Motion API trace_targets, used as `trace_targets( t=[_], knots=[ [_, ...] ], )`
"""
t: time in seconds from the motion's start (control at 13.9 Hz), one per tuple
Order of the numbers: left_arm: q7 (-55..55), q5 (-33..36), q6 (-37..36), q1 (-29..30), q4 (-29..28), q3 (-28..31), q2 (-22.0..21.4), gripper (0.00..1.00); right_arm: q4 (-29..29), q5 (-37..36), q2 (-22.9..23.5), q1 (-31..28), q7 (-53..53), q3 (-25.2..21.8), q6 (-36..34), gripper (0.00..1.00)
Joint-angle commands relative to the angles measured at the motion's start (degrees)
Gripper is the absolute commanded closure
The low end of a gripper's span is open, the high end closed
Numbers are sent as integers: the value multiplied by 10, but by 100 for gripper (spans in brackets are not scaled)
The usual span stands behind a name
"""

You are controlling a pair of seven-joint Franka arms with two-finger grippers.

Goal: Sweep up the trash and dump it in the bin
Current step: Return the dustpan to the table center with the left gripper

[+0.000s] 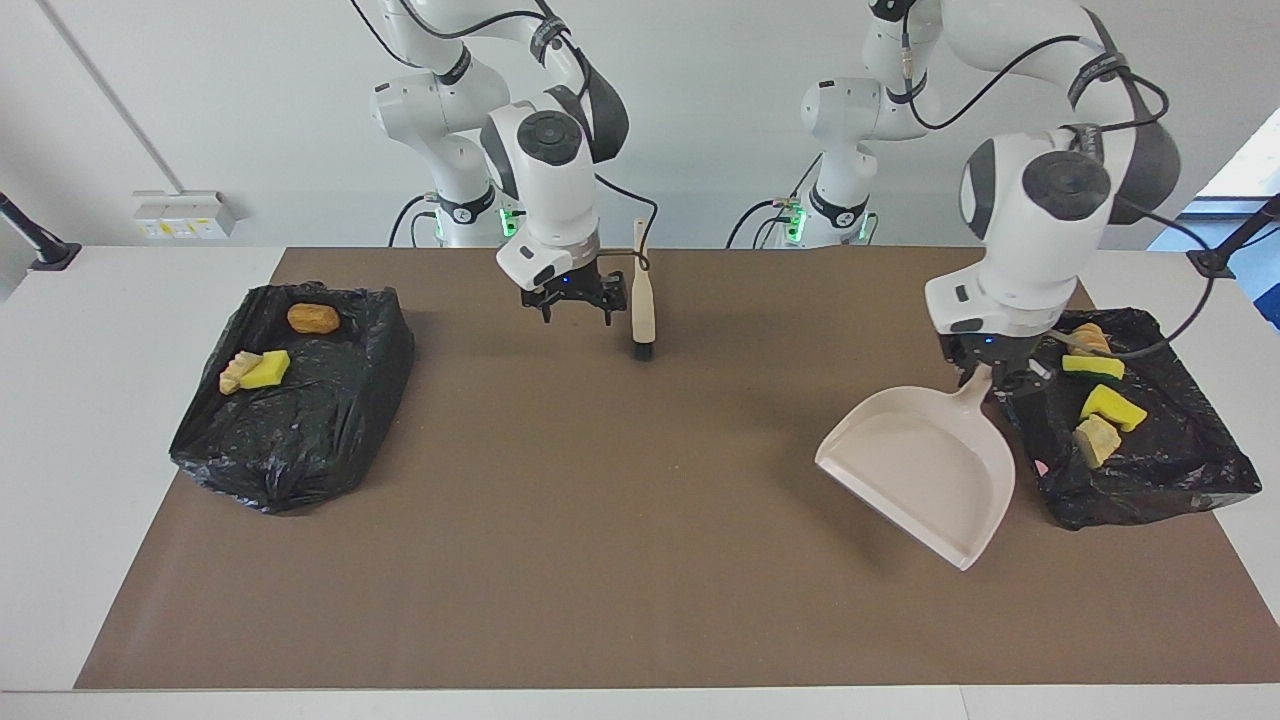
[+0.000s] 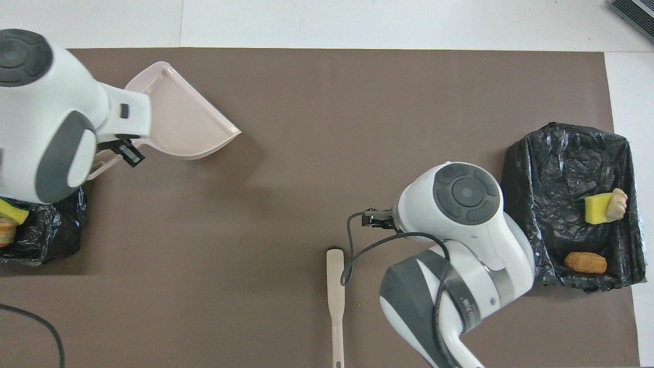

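- The left gripper [image 1: 992, 378] is clamped on the dustpan [image 1: 925, 468] handle, holding the pan tilted above the brown mat [image 1: 640, 560], just beside the bin [image 1: 1140, 440] at the left arm's end of the table.
- The pan looks empty, and its wide mouth points away from the robots.
- That bin, lined with black plastic, holds four of the scraps [image 1: 1110, 405]: two yellow sponge bits and two tan lumps.
- The right gripper [image 1: 573, 300] hangs over the mat near the robots' edge, with its fingers spread wide and nothing between them.
- The brush [image 1: 642, 300] lies on the mat just beside this gripper, apart from it; its bristle end points away from the robots.
- A second black-lined bin [image 1: 300, 420] sits at the right arm's end of the table.
- It holds three more scraps [image 1: 265, 368]: a brown lump nearer the robots, and a yellow sponge bit touching a tan lump.
- In the overhead view the same pieces show in that bin, and the mat between the bins carries only the brush.
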Motion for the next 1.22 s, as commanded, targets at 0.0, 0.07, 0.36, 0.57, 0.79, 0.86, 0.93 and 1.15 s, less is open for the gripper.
trace_targets(
  t=[0.0, 0.07, 0.36, 0.57, 0.79, 0.86, 0.93, 1.15],
  knots=[
    [-147, -38, 36, -62, 5, 13, 28, 100, 41, -19, 1, -60, -50, 7, -35, 0],
    [-198, -39, 42, -84, 6, 13, 34, 100, 55, -19, 1, -73, -73, 0, -48, 0],
    [-404, -111, 76, -146, 12, 13, 70, 100, 122, -34, -23, -71, -181, -76, -136, 0],
    [-499, -107, 66, -203, 106, 14, 150, 100, 164, -32, -44, -59, -189, -133, -187, 0],
    [-598, -104, 54, -253, 226, 20, 252, 100, 236, -30, -52, -45, -207, -185, -269, 0],
    [-615, -105, 49, -256, 240, 21, 256, 100, 253, -32, -53, -38, -231, -202, -298, 0],
    [-628, -105, 47, -263, 250, 21, 262, 100, 269, -34, -61, -37, -258, -216, -323, 0],
    [-653, -111, 57, -264, 252, 13, 262, 100, 257, -21, -93, -59, -278, -211, -340, 0]
  ],
)
